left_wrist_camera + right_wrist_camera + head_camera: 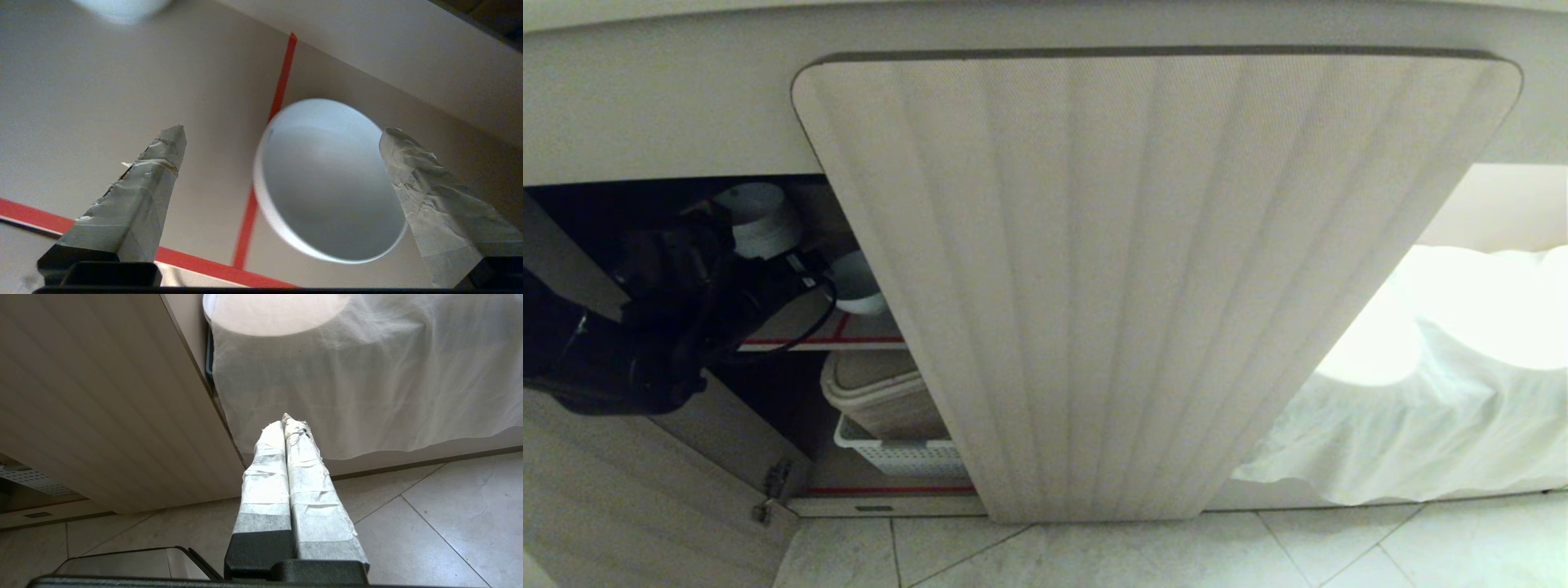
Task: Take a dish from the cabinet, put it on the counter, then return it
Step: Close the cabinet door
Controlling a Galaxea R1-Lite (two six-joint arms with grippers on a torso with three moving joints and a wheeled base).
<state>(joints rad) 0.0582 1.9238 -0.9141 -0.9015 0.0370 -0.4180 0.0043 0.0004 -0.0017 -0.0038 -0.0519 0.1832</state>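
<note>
White and round, the dish point(327, 183) sits on the upper red-edged shelf point(122, 81) inside the cabinet point(1143, 278), mouth upward, with no long axis to speak of. It lies across a strip of red tape point(282, 81). Left claw point(282, 171) hangs over it with taped fingers point(155, 179) spread wide apart, one finger at the bowl's rim; contact is unclear. Right claw point(288, 424) is parked low above the tiled floor point(449, 522), fingers pressed together, near a white cloth point(367, 375).
</note>
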